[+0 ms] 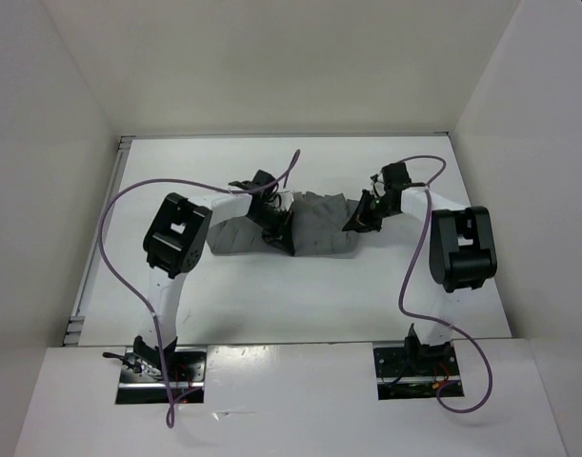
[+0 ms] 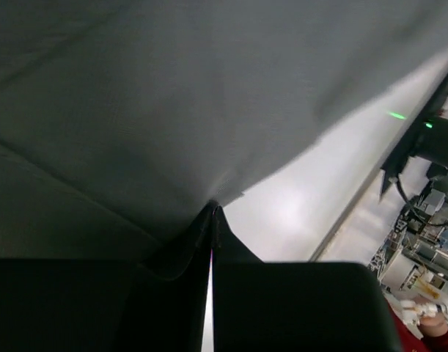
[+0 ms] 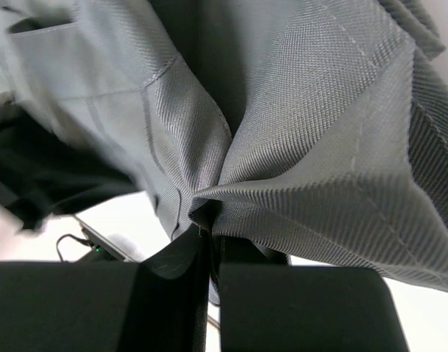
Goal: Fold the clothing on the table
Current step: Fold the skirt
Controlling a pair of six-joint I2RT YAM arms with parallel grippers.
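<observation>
one grey skirt [image 1: 321, 227] lies bunched in the middle of the white table [image 1: 271, 295]; the left gripper [image 1: 278, 232] pinches its middle, the right gripper [image 1: 357, 221] its right edge, both clamped on fabric.

Bare white worktop [image 1: 300, 300] lies open in front of the grey skirt [image 1: 319, 228] and behind it as far as the back wall [image 1: 291, 67]. The left wall [image 1: 43, 190] and right wall [image 1: 543, 171] hem in the sides. The left arm [image 1: 176, 238] and right arm [image 1: 467, 248] arch over the skirt's ends, with purple cables [image 1: 114, 214] looping above the open strips beside them.
</observation>
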